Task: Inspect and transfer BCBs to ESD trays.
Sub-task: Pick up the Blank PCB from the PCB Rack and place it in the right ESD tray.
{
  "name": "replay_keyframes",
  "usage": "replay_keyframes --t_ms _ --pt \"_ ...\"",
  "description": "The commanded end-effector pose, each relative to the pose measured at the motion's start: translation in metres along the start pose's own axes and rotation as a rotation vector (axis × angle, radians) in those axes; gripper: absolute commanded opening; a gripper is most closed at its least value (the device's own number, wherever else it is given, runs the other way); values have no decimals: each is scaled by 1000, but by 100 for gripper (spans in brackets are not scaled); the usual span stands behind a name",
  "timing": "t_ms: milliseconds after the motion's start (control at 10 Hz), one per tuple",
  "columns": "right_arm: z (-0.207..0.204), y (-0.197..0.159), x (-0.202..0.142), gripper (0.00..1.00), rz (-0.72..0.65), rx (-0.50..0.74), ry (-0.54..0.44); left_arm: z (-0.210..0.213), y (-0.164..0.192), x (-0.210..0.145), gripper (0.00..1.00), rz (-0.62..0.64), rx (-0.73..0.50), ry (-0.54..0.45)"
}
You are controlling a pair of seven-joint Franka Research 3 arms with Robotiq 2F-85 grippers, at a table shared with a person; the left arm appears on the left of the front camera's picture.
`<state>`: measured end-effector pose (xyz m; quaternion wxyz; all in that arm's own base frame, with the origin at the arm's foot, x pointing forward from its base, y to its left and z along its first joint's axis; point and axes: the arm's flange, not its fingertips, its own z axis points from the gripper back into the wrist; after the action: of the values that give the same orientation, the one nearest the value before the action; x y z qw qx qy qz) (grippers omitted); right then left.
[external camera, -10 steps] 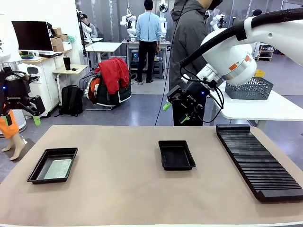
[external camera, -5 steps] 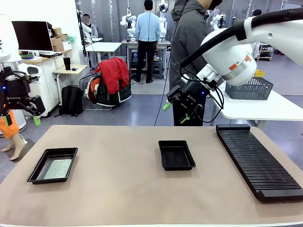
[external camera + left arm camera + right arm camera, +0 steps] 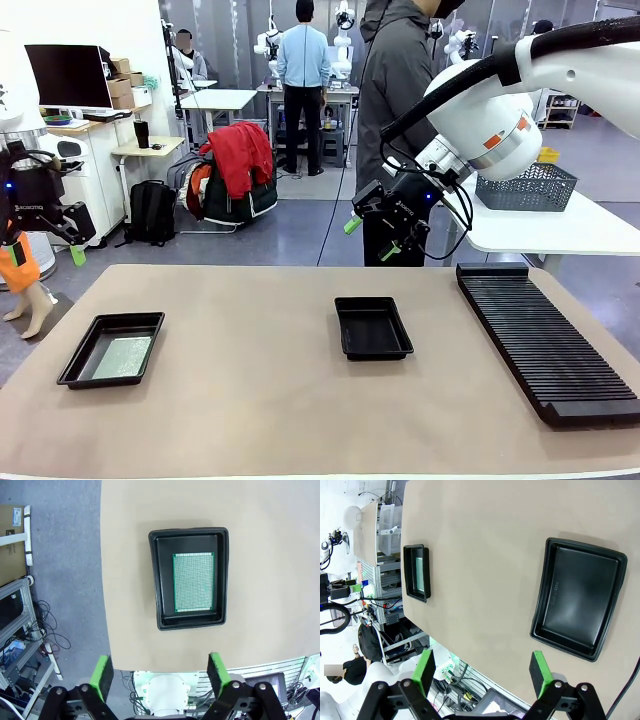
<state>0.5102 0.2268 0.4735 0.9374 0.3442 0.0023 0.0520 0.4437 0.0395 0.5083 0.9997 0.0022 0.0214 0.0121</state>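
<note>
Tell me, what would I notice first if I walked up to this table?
First you'd spot the big white right arm hanging over the far side of the table, its right end effector open, with bright green pads. Next comes the green BCB lying flat in the black tray at the table's left, while the middle tray is empty. A long black ribbed rack lies along the right.

Two ESD trays counted, left tray (image 3: 128, 319) and middle tray (image 3: 373, 330), one BCB (image 3: 123, 357), one ribbed rack (image 3: 545, 340) at right, one mesh basket (image 3: 527, 188) far right
</note>
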Motion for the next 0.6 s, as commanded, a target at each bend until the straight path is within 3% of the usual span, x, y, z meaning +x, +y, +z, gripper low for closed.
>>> replay_keyframes --t_ms 0,500 --pt "-1 1 0 100 -2 1 0 -2 0 0 100 0 -1 -4" --pt "-1 1 0 100 -2 1 0 -2 0 0 100 0 -1 -4"
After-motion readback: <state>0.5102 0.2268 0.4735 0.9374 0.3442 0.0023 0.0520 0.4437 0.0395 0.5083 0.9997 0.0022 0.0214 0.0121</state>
